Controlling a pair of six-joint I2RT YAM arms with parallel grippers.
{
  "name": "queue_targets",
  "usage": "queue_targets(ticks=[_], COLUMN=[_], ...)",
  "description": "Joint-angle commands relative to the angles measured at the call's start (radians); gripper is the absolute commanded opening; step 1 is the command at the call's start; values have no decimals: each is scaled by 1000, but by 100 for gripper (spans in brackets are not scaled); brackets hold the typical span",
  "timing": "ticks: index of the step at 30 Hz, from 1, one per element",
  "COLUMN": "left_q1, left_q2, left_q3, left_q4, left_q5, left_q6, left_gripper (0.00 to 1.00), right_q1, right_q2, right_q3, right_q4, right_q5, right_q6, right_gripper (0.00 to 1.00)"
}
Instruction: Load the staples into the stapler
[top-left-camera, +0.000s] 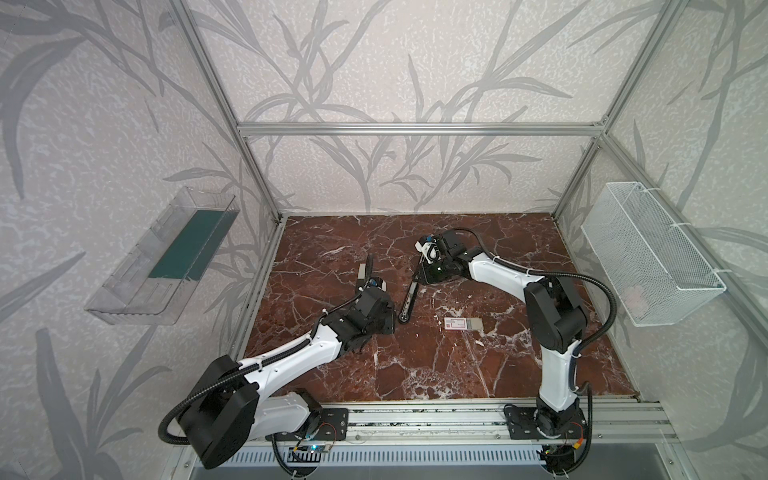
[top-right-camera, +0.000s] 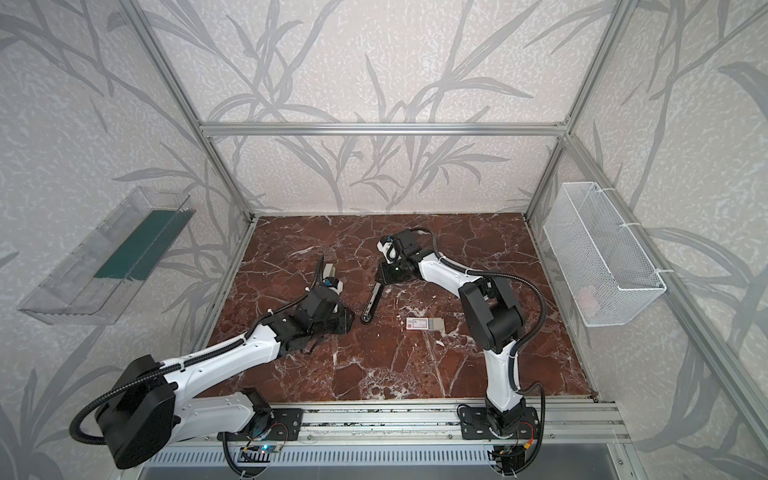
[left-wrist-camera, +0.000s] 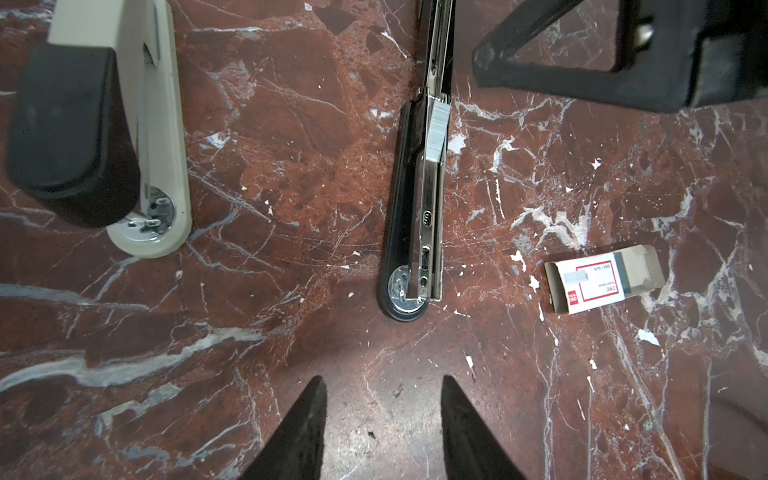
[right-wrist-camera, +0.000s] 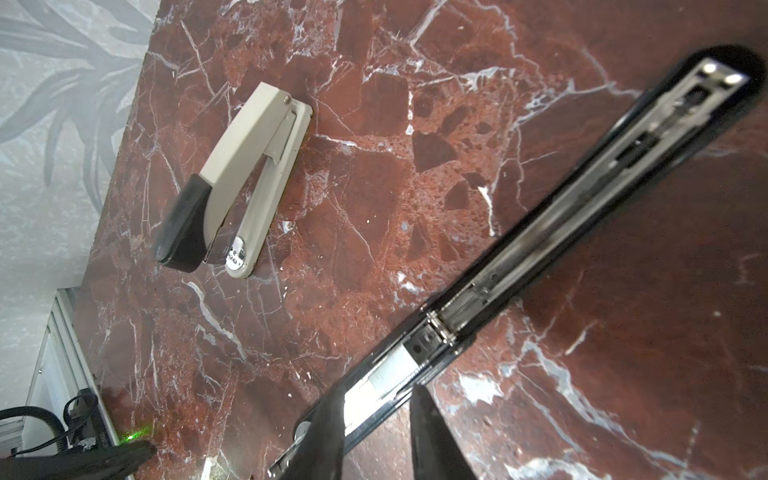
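Midway along the metal channel of the black stapler (left-wrist-camera: 399, 208) I see the staples (left-wrist-camera: 438, 133), a short grey strip lying in the open track. Whether it is seated fully down between the rails I can't make out from this angle. The stapler lies flat near the middle of the red-brown marble tabletop (top-left-camera: 415, 374). Its lid is swung up at the hinge, and its round metal anvil plate is at the end nearest my left arm.

My right hand (top-left-camera: 419, 277) is at the hinge end. In its wrist view the dark fingers (right-wrist-camera: 432, 432) stand on either side of the channel, close against it, but I cannot tell whether they are pinching it or only straddling it.

My left hand (left-wrist-camera: 384, 419) hovers just short of the anvil end. Its fingers are spread with only bare tabletop between them, so it is grasping nothing.

A flat white box (left-wrist-camera: 602, 282) with red print lies on the right-arm side of the black stapler, apart from it, with one end flap open. On the other side, towards the left wall, a beige stapler (left-wrist-camera: 104, 124) with a black grip sits closed.

Farther out, both top views show a clear tray (top-left-camera: 162, 257) fixed to the left wall and a white wire basket (top-left-camera: 648, 257) hanging on the right wall.
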Motion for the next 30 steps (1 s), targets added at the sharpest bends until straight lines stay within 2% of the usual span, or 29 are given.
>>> queue_targets(ticks=[1, 4, 30], left_q1=[15, 25, 59], left_q2=[-1, -3, -22], left_q3=[-7, -8, -76], left_q4=[18, 18, 53], left_q5=[14, 19, 42], left_q6=[-30, -38, -89], left_gripper=[46, 45, 44], right_q1=[5, 6, 47], right_q2=[44, 64, 97], right_q3=[41, 53, 77], right_q4=[-33, -23, -42], right_q5=[0, 4, -13], right_q6=[-5, -6, -36], right_gripper=[37, 41, 41])
